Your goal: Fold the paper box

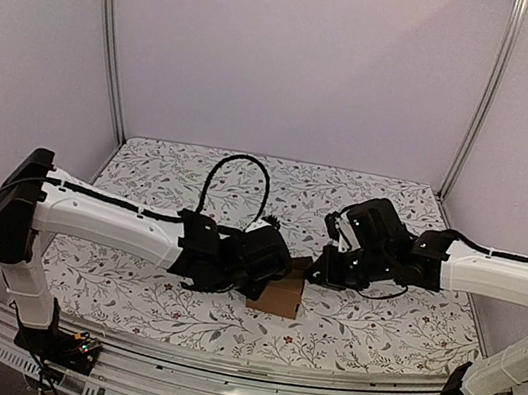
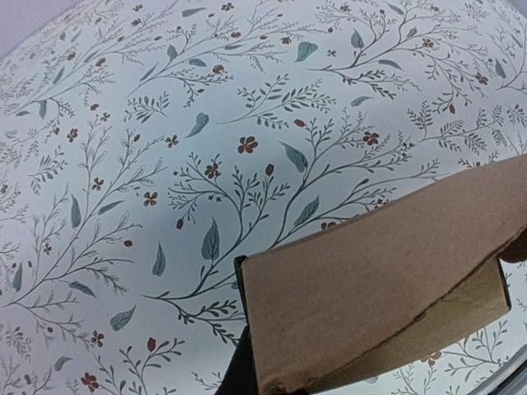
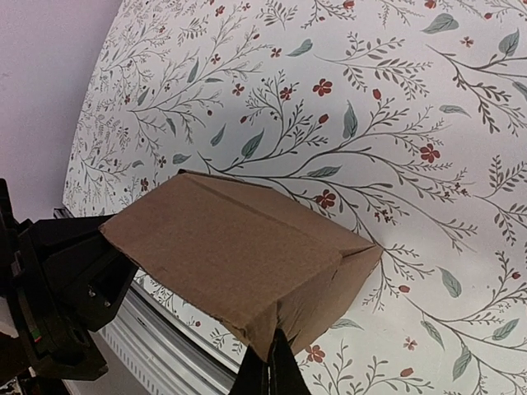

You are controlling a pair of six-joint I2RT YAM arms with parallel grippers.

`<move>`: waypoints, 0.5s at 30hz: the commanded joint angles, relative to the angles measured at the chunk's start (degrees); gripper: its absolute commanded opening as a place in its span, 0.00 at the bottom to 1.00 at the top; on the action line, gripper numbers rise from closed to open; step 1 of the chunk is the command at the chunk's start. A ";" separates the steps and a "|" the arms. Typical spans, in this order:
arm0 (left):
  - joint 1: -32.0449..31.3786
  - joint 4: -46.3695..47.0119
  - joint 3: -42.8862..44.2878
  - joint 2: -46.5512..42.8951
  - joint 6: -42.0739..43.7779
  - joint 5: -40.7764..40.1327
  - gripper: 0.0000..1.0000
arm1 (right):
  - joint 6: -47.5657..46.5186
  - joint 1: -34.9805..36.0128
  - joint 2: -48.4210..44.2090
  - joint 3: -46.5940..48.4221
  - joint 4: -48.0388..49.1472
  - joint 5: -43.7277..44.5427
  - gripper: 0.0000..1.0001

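Brown paper box (image 1: 280, 294), apparently pinched by closed left gripper (image 1: 272, 270) and right gripper (image 3: 270, 370).

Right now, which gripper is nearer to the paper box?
Neither clearly: both appear to touch the paper box. The left gripper sits against its left edge. The right gripper meets a corner on its right side, fingertips together.
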 commanded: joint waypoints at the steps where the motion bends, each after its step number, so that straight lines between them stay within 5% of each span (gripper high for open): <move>1: -2.85 2.83 0.81 2.79 1.77 4.04 0.00 | 0.73 -0.72 1.14 2.54 3.59 -6.22 0.00; 15: -2.87 2.89 1.47 4.01 2.47 3.96 0.00 | 0.60 -2.92 1.17 3.57 3.13 -9.95 0.00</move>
